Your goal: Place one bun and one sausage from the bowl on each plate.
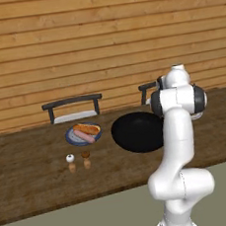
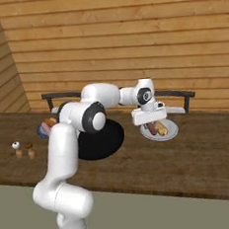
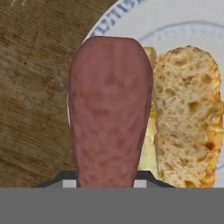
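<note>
Between the fingers: sausage (image 3: 109, 113), reddish-brown, runs lengthwise out from the gripper (image 2: 151, 125); jaws closed on its near end, fingertips themselves hidden under it in the hand view.
Hand: clenched on the sausage, poised low over the right plate (image 2: 170, 131); whether the sausage already touches the plate cannot be told.
Just beside the sausage: bun (image 3: 188, 118), pale tan, porous cut face up, lies parallel to the sausage on the same plate; a yellowish strip shows in the narrow gap between them.
Under both: right plate, blue-grey rim with paler centre; rim curves past the sausage's far end in the hand view.
Off the plate, on the sausage's other side: wooden counter (image 3: 35, 87), dark brown grain.
Behind the hand, toward the arm: bowl (image 1: 137, 132), large, black, shallow; part hidden by the arm, no food seen in the visible part.
Beyond the bowl, well away from the hand: left plate (image 1: 70, 137) with a bun (image 1: 87, 128) and a sausage (image 1: 84, 136) side by side on it.
Farther out on the counter: two small shakers (image 1: 78, 161), one white-topped, one brown-topped, standing near each other.
Far side of the counter: two dark chair backs (image 1: 72, 102) against a wood-plank wall (image 1: 77, 39).
</note>
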Available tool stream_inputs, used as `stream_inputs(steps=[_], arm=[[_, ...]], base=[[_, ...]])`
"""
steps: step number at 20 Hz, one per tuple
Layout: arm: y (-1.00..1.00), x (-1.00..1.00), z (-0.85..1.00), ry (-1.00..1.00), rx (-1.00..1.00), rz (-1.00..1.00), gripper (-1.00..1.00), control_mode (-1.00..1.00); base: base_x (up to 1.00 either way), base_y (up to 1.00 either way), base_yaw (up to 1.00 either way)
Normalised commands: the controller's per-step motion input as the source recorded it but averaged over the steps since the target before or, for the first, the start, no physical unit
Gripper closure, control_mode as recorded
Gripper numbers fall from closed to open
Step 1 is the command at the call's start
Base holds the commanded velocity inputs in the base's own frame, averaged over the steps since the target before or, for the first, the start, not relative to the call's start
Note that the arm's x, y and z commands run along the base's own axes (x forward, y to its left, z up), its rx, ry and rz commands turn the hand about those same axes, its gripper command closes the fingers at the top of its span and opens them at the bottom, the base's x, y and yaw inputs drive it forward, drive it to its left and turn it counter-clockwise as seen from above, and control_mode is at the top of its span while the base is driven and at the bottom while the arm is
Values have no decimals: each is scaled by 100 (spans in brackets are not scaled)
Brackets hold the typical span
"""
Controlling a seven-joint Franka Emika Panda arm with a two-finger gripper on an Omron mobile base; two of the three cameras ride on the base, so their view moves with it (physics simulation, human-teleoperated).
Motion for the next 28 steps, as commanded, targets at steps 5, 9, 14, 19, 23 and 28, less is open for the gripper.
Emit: stream_inputs(steps=[5, 9, 14, 19, 23, 28], arm=[[3, 0, -25, 6, 0, 4, -100, -100], [0, 0, -8, 0, 0, 3, -100, -100], [-2, -11, 13, -1, 0, 1, -100, -100], [-1, -63, 55, -4, 0, 0, -100, -100], [0, -91, 65, -7, 0, 0, -100, -100], [2, -100, 61, -13, 0, -3, -100, -100]], base=[[0, 0, 0], [0, 0, 0], [0, 0, 0], [0, 0, 0], [0, 0, 0], [0, 0, 0]])
